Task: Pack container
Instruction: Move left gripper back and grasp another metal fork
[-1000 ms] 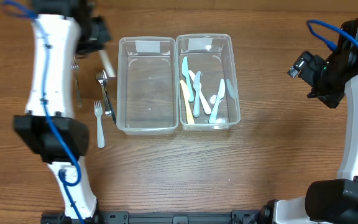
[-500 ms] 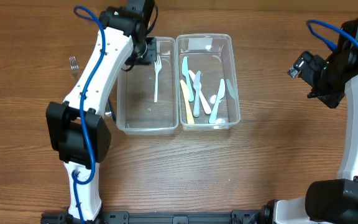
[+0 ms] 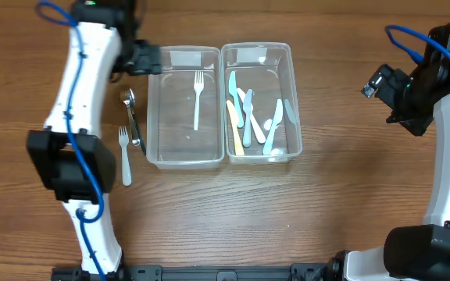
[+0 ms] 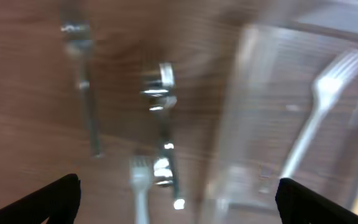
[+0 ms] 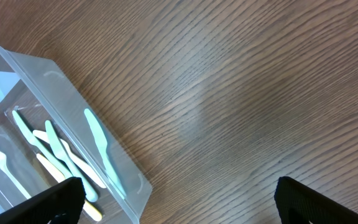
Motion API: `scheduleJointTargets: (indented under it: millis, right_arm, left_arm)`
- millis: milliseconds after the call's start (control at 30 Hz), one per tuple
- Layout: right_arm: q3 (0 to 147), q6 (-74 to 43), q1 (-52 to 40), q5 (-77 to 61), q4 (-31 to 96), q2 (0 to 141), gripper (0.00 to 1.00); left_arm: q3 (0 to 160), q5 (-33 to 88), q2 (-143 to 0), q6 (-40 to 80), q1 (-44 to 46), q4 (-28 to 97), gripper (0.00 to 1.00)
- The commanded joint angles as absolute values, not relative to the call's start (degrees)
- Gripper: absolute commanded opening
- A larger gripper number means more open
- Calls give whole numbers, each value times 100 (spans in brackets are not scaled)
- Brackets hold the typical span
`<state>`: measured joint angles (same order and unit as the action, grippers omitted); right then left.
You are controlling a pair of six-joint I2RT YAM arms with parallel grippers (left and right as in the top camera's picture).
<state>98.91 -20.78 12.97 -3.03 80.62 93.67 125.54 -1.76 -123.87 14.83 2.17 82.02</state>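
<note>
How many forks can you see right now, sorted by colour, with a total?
White forks: 2 (boxed fork in the left tub, loose fork beside it)
Metal forks: 1 (metal fork, shown only in the left wrist view)
Total: 3

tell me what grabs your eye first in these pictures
Mid-table, the left clear plastic container holds a single white plastic fork, while the right clear plastic container beside it holds a jumble of pale blue and yellow plastic utensils. On the wooden table left of them lie shiny metal cutlery and a second white plastic fork.
</note>
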Motion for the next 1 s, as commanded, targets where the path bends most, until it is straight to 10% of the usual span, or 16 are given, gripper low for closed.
scheduleJointTargets:
  millis: [0,967]
  right_arm:
    - [9863,-2088,1286,-316,8051,9356,100]
    - [9863,-2108,1288,-316,8027,9356,100]
  left_arm:
    - [12634,119,-12532,1479,-582,8322,92]
    - [12079,45,-14250,263,-1197,7432,71]
